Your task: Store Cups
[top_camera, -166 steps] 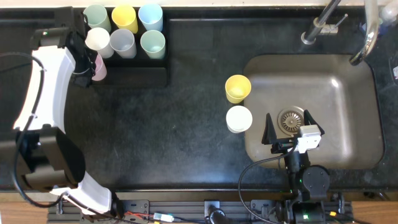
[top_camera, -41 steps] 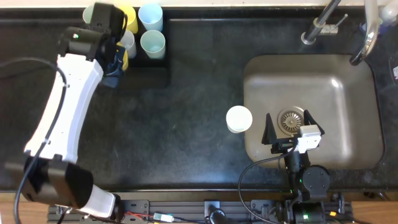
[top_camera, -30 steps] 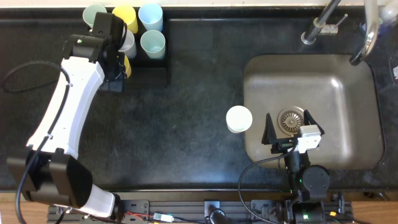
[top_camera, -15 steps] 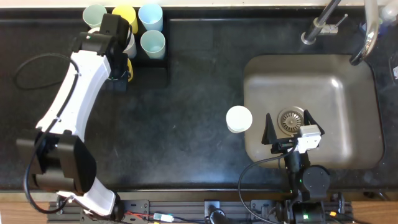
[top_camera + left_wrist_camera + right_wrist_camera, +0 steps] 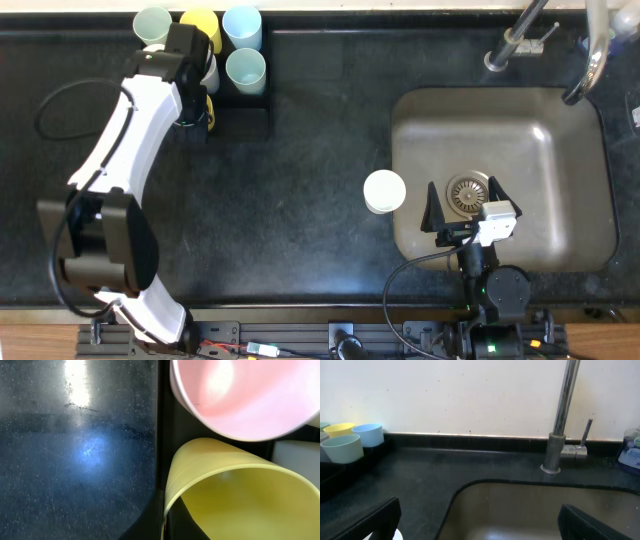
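Observation:
My left gripper [image 5: 193, 106] is shut on a yellow cup [image 5: 235, 495] at the front left of the black cup rack [image 5: 245, 122]. A sliver of that cup [image 5: 207, 107] shows beside the wrist in the top view. Close beside it stands a pink cup [image 5: 245, 395]. The rack's back rows hold pale green [image 5: 152, 22], yellow [image 5: 202, 18], blue [image 5: 242, 25] and mint [image 5: 246, 68] cups. A white cup [image 5: 384, 191] stands upright on the counter by the sink's left rim. My right gripper [image 5: 463, 193] is held open above the sink, with nothing between its fingers.
The steel sink [image 5: 560, 120] takes up the right side, with a drain [image 5: 467, 193] under the right gripper and a tap [image 5: 560, 425] behind it. A bottle [image 5: 631, 452] stands at the far right. Dark worktop [image 5: 290, 220] lies between rack and sink.
The yellow cup that stood beside the sink is now in my left gripper at the rack. Over the last second the left gripper shifted slightly right along the rack's front. The right arm stayed still.

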Controlling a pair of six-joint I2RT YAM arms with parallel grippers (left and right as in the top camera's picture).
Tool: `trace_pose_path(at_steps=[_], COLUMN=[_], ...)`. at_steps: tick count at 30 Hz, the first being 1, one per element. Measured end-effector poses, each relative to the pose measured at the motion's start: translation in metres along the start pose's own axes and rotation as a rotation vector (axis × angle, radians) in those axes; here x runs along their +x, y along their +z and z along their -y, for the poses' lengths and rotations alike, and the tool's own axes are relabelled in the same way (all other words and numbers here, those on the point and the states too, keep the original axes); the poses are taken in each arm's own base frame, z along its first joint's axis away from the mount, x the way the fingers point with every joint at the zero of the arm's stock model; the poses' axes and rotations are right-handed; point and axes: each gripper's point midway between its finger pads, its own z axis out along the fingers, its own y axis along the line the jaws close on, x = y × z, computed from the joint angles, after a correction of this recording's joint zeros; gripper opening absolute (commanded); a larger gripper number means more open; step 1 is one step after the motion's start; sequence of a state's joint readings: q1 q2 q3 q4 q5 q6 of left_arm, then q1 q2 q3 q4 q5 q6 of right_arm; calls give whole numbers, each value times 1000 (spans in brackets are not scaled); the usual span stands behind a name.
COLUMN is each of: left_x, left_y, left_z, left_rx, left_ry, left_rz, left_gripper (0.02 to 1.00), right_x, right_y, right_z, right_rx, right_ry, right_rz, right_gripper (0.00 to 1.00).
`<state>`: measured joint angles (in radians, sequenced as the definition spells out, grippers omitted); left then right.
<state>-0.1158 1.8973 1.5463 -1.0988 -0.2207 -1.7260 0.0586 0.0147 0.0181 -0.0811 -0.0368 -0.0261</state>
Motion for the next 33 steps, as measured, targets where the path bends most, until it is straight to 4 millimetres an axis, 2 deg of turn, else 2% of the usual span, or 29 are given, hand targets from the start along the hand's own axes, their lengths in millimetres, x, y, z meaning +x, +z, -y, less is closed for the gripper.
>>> trace_pose_path(at_steps=[5,9,13,15,18,20,24,26,27,30,33], left_x=[2,2,1,-1,-6,-12,-27,-36,-40,-49,-50], left_y=[9,11,11,11,4,-8,-55,-86,-104,-167,-227], left_z=[-2,-2,-2,-3,-6,-7,5,20,31,60,63], left_rx=[-25,-29,-29,-31,-29,-7,147,301,397,724,1009], left_ry=[6,4,2,4,6,11,47,101,141,315,555], left_rz=[4,6,12,21,42,55,76,98,115,201,352], left_gripper=[117,266,485,542,590,652,816,961,998,1000,1000], right_x=[0,0,0,0,0,0,0,0,0,0,0], right_y=[0,0,0,0,0,0,0,0,0,0,0], right_z=[0,0,0,0,0,0,0,0,0,0,0], right_rx=[0,0,0,0,0,0,0,0,0,0,0], right_ry=[0,0,0,0,0,0,0,0,0,0,0], right_rz=[0,0,0,0,0,0,0,0,0,1,0], right_gripper=[998,996,998,996,998,998,998,998,993,998,996])
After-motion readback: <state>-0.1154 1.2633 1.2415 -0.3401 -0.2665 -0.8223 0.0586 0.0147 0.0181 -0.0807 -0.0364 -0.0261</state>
